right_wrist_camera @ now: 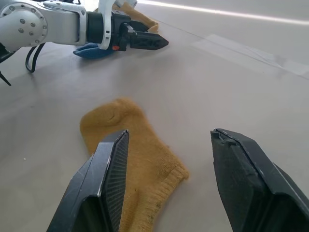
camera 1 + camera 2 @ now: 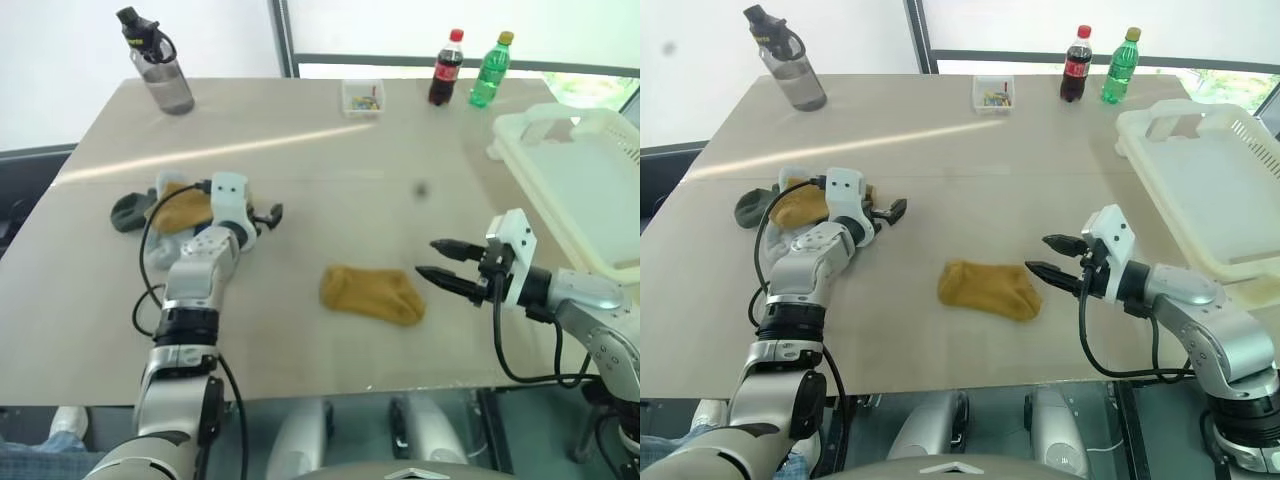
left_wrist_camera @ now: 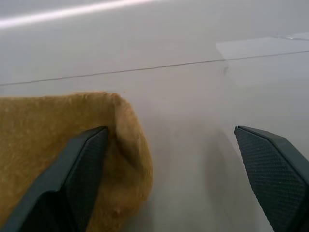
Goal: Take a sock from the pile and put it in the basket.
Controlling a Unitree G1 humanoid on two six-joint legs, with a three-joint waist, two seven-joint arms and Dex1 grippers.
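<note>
Sock [image 2: 372, 294] lone mid-table, apart from pile [image 2: 165, 212]; basket [image 2: 585, 180] overhangs table edge.

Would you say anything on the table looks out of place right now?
Yes: one mustard sock lies alone mid-table, apart from the pile and outside the basket. Nothing looks spilled or damaged.
</note>
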